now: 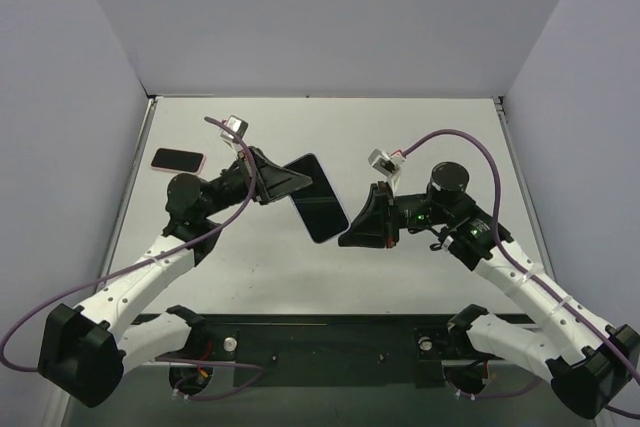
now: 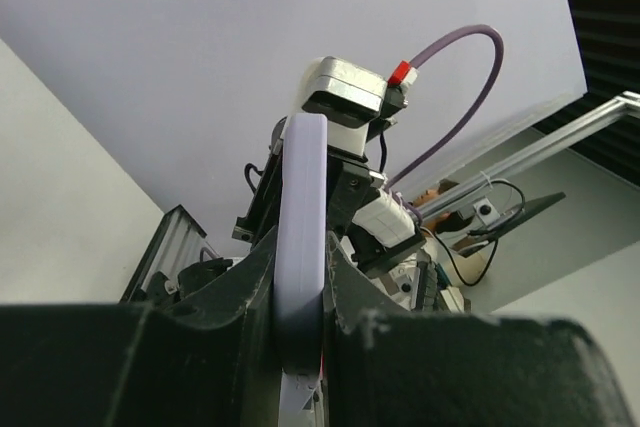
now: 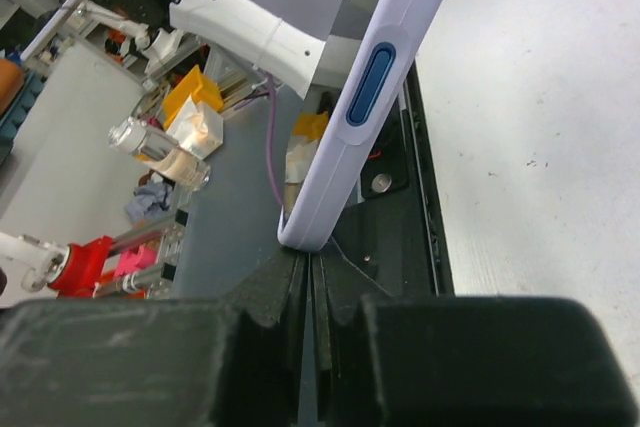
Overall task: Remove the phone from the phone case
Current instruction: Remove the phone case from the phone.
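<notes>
Left gripper (image 1: 288, 183) clamps the phone case (image 3: 370, 97) at 10 o'clock; right gripper (image 3: 310, 265), shut and seemingly empty at the 5 o'clock corner, may slip off, leaving the phone (image 1: 318, 197) seated.

Robotics lab test cell: a left arm (image 1: 140, 282) and right arm (image 1: 530, 292) stand bolted to a black rail (image 1: 330, 342) at 6 o'clock of a white table (image 1: 420, 137), boxed in by blank walls (image 1: 330, 17) at 9, 12 and 3 o'clock. A purple cable (image 2: 478, 32) loops past aluminium framing (image 2: 560, 139). Outside the cell, at 9 o'clock in the right wrist view, are bottles (image 3: 150, 142) and yellow bins (image 3: 192, 97).
</notes>
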You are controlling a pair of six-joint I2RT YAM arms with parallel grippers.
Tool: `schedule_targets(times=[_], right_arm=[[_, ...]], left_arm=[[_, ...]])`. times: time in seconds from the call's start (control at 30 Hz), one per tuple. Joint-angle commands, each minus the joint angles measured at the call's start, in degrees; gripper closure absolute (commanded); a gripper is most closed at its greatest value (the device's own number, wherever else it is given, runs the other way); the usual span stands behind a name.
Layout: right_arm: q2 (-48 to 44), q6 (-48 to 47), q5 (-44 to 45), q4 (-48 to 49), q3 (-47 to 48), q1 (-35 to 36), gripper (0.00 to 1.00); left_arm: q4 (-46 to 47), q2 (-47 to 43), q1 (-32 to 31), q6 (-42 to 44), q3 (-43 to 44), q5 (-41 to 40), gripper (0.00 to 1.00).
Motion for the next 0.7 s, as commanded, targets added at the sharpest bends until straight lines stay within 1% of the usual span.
schedule_targets(times=[0.0, 0.1, 0.13, 0.17, 0.2, 0.23, 0.27, 0.3, 0.33, 0.37, 0.4, 0.43, 0.47, 0.5, 0.57, 0.67], right_arm=[[3.2, -3.7, 3.2, 2.6, 3.8, 0.3, 1.00], [5.5, -1.6, 4.3, 4.3, 5.1, 0.2, 1.00], [5.7, -1.6, 4.5, 3.0, 5.6, 0.2, 0.94], [5.2, -3.3, 5.3, 1.8, 5.6, 0.3, 0.78], [4.3, -4.0, 5.7, -0.7, 5.1, 0.4, 0.72], [2.6, -5.3, 7.3, -1.7, 4.7, 1.0, 0.56], [1.5, -5.4, 8.2, -3.2, 3.8, 1.1, 0.52], [0.2, -4.9, 8.3, -3.1, 3.2, 1.7, 0.48], [-0.4, -4.4, 8.1, -3.0, 3.1, 2.0, 0.48], [-1.0, -4.9, 8.2, -5.3, 3.3, 2.9, 0.48], [-1.1, -5.9, 8.8, -7.6, 4.5, 3.1, 0.48], [-1.2, -9.3, 11.0, -13.3, 5.2, 3.5, 0.49], [-1.3, -10.8, 12.3, -16.8, 6.3, 3.7, 0.50], [-1.7, -12.9, 16.0, -20.3, 6.6, 3.4, 0.51], [-2.3, -13.4, 18.6, -21.5, 6.7, 2.5, 0.53], [-3.4, -11.1, 17.7, -20.1, 7.3, 2.2, 0.55]], left_arm=[[18.7, -1.3, -1.3, -10.0, 1.0, 10.0, 1.00], [15.8, -3.4, -1.7, -7.4, 2.3, 11.6, 1.00], [9.5, -4.0, -1.5, -3.8, 2.8, 11.2, 1.00], [5.8, -5.9, -1.1, -1.7, 2.9, 9.6, 1.00], [-3.5, -7.1, -0.7, 3.6, 3.6, 8.6, 1.00], [-7.1, -8.5, -0.6, 5.8, 4.0, 6.8, 1.00], [-12.8, -9.1, -0.3, 9.6, 4.7, 5.9, 1.00], [-14.7, -9.6, -0.3, 10.7, 4.8, 4.7, 1.00], [-15.4, -9.9, 0.4, 11.0, 4.1, 4.2, 1.00], [-14.4, -9.8, 0.8, 10.2, 3.8, 3.7, 1.00], [-11.8, -9.2, 1.8, 8.2, 2.5, 3.7, 1.00], [-10.0, -8.8, 2.2, 7.0, 1.4, 3.9, 1.00], [-6.8, -8.0, 3.3, 4.8, 0.9, 3.8, 1.00], [-5.6, -7.6, 4.1, 3.9, -0.1, 3.6, 1.00], [-2.8, -6.3, 5.2, 2.0, -0.6, 3.7, 1.00], [-2.4, -4.9, 5.9, 1.6, -0.6, 4.4, 1.00]])
